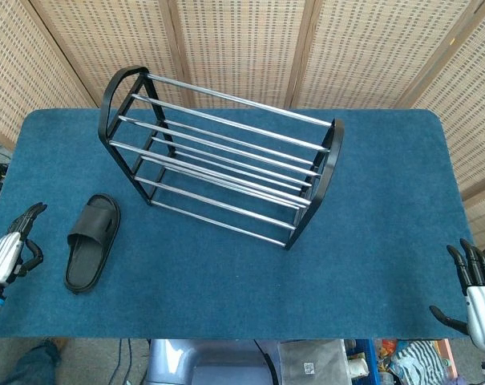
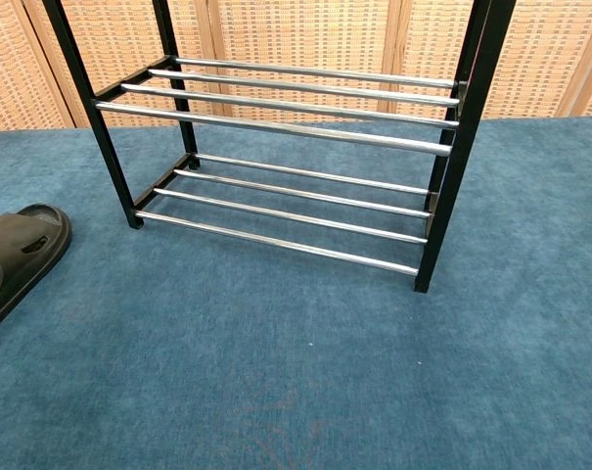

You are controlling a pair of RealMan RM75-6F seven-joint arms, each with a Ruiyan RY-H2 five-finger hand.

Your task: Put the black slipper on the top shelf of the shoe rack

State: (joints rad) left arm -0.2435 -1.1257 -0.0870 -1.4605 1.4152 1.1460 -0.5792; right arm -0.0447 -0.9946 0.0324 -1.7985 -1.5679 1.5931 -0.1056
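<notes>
Black slipper (image 1: pixel 92 242) lying flat on blue carpeted bench (image 1: pixel 370 200), left of shoe rack (image 1: pixel 220 154), woven screens (image 1: pixel 242 40) behind, left robot hand (image 1: pixel 14 241) near slipper, fingers loosely curled, empty, right robot hand (image 1: pixel 476 285) spread, empty, cut off at frame edge.

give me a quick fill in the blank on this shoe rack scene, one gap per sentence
1. The slipper lies on the blue ____, not on the rack.
2. The hand nearer the slipper is the ____ hand.
3. The right hand holds ____.
4. The rack's shelves are made of shiny metal ____.

Missing words: table; left; nothing; bars
</notes>
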